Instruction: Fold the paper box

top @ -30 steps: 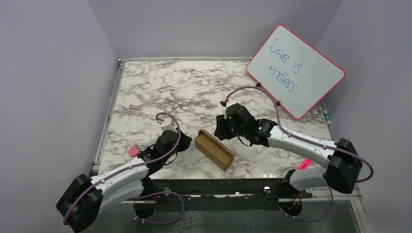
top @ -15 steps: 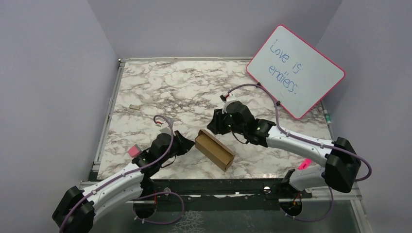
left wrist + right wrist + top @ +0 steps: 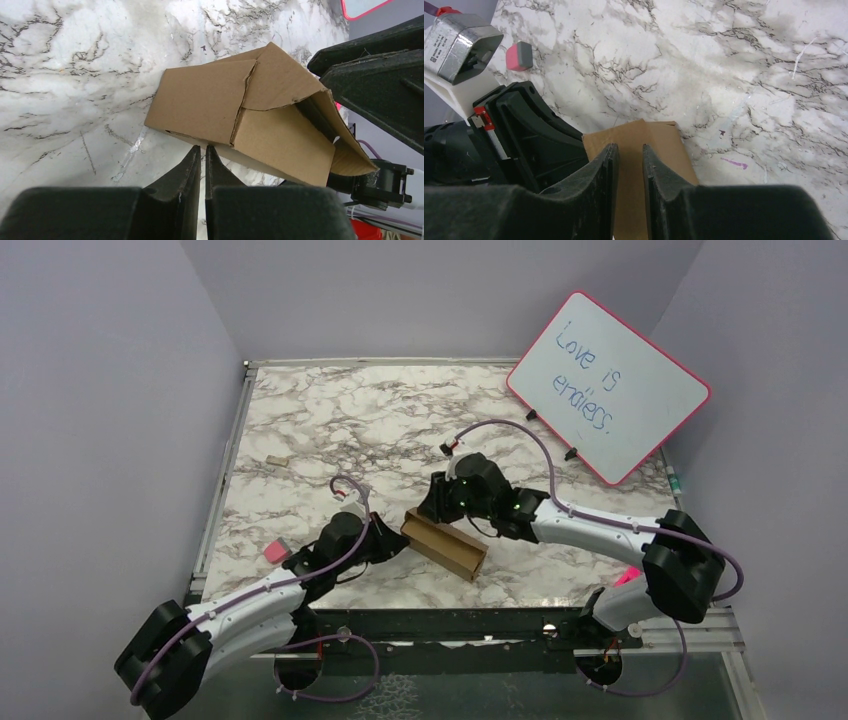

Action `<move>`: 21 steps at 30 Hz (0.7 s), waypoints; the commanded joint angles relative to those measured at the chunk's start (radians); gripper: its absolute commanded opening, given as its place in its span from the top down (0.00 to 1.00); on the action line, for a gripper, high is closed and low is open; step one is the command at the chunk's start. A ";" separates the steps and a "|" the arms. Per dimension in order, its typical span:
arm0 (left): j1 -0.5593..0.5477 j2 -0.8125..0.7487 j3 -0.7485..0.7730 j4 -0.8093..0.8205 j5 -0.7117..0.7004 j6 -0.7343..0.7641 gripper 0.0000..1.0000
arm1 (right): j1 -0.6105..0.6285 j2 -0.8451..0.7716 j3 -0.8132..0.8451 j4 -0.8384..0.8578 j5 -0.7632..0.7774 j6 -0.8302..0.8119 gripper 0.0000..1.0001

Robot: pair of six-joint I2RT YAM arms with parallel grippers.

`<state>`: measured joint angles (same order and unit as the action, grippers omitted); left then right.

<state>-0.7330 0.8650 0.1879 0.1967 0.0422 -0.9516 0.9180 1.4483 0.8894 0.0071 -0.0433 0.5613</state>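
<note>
— Where's the paper box (image 3: 445, 545) from where you're standing?

— On the marble table (image 3: 350, 420), toward the near edge, about the middle. It's a small oblong of brown cardboard lying on a slant, one end pointing far-left, the other near-right. Both arms are crowded at that far-left end.

— What's the left gripper (image 3: 202, 150) doing?

— It's low at the box's end, fingers pressed together with only a hairline between them and nothing in it. The tips sit just beside the lower edge of the cardboard; I can't tell if they touch.

— And the right gripper (image 3: 626, 150)?

— Reaching in from the other side, over the top face of the same end. Its jaws stand a narrow way apart, and I see only cardboard beyond the gap, nothing pinched.

— Is the end shut?

— Not flush. The flaps overlap, one with a ragged edge, and the side toward the right arm gapes so you can see inside.

— Anything else about?

— A pink-framed whiteboard (image 3: 608, 387) reading "Love is endless." leans at the far right, a small pink block (image 3: 275, 552) lies by the left arm, and a tiny tan scrap (image 3: 277, 460) is well off to the left.
</note>
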 commanded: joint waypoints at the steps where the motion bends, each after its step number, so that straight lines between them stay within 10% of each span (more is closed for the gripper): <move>1: 0.001 0.036 0.003 0.093 -0.007 -0.003 0.92 | 0.034 0.036 -0.019 0.048 -0.048 -0.003 0.71; 21: 0.043 0.216 0.150 0.131 -0.159 0.135 0.92 | 0.042 0.138 -0.010 0.020 0.106 -0.163 0.72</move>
<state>-0.7212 1.0389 0.2714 0.2470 -0.0380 -0.8719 0.9428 1.5265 0.8890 0.1005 0.0345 0.4435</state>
